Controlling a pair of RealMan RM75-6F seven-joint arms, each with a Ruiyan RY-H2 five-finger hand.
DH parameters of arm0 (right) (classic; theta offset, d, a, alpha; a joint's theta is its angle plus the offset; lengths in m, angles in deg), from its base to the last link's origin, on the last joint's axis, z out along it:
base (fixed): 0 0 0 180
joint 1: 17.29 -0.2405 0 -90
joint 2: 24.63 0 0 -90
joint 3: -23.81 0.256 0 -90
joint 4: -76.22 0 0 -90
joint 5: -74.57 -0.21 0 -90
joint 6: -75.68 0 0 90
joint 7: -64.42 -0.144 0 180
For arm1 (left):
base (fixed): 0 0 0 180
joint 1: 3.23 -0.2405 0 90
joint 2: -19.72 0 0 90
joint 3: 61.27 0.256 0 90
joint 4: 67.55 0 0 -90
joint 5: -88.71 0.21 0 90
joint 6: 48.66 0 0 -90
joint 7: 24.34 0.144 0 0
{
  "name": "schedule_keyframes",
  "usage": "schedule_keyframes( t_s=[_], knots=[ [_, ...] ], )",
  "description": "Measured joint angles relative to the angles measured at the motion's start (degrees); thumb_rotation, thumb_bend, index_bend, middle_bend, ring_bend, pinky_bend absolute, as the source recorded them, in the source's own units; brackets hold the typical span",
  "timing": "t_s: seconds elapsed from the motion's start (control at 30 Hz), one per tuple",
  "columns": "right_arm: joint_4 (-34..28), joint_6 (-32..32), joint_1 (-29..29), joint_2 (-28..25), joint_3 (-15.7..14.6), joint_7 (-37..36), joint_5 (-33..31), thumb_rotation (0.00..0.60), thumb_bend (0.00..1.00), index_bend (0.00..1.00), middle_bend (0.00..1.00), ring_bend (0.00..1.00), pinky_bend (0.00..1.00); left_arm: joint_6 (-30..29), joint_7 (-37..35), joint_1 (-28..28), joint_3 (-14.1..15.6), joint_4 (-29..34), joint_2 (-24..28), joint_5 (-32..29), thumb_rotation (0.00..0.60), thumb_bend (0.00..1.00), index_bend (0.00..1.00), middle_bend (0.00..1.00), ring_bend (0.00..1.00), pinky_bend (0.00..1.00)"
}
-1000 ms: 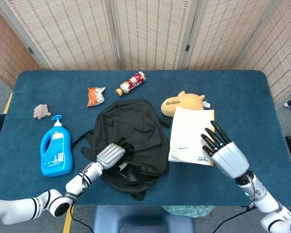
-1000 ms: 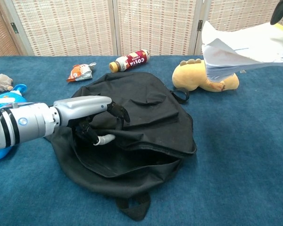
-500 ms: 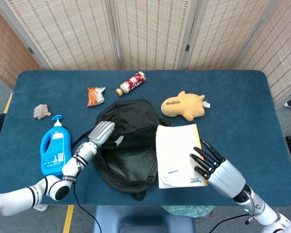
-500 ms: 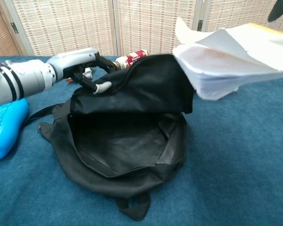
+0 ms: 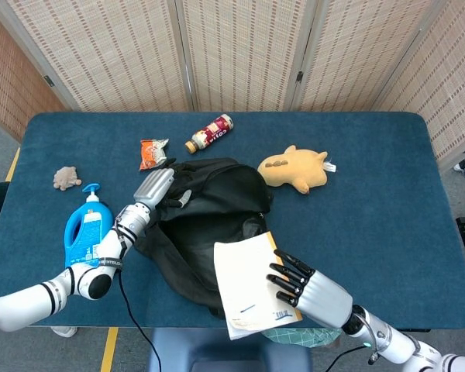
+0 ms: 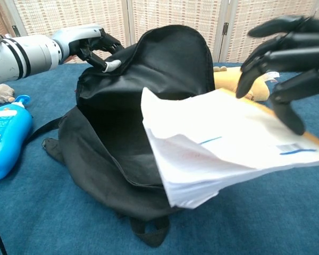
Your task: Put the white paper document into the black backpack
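Near the table's left edge lie a small grey toy and a blue bottle, both apart from the work and untouched.

The left hand pinches the upper flap of the backpack and lifts it toward the far edge. In the chest view the flap stands raised and the mouth gapes toward the near edge. Judgement: this hold serves to keep the opening wide for insertion.

Beyond the backpack, toward the far edge, rest a snack packet and a drink bottle; a yellow plush lies just right of the backpack.

The document sits at the near edge, its leading corner over the backpack's mouth, not yet inside. The right hand grips it, fingers spread across the top sheet; the thumb is hidden beneath. Judgement: the low, tilted hold aims the stack into the opening. The loose lower pages sag and may catch the rim.
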Motion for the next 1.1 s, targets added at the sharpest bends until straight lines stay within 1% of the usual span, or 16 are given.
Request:
schedule_keyframes(
  t_s=[0.23,0.63,0.87,1.1],
  knots=[
    [5.2,4.4,-3.1,5.3,0.8,-3.2,-1.8,0.600,0.45,0.77,0.41,0.29,0.15,-0.1,0.2,0.0,0.0,1.7,1.0,-1.3,0.600,0.57,0.57,0.27,0.21,0.00],
    [17.8,9.7,-8.6,15.7,3.3,-8.4,-6.5,0.600,0.45,0.77,0.41,0.30,0.15,-0.1,0.4,0.0,0.5,2.7,2.0,-2.6,0.600,0.57,0.57,0.27,0.20,0.00],
    [26.9,11.9,-11.9,21.7,4.7,-10.4,-9.3,0.600,0.45,0.77,0.41,0.30,0.15,-0.1,0.8,-0.1,0.7,3.4,2.9,-3.3,0.600,0.57,0.57,0.27,0.20,0.00],
    [36.4,14.4,-15.8,27.9,5.2,-11.0,-11.2,0.600,0.46,0.77,0.42,0.29,0.15,-0.2,1.1,0.0,0.5,4.0,3.6,-3.9,0.600,0.57,0.57,0.27,0.20,0.00]
  ],
)
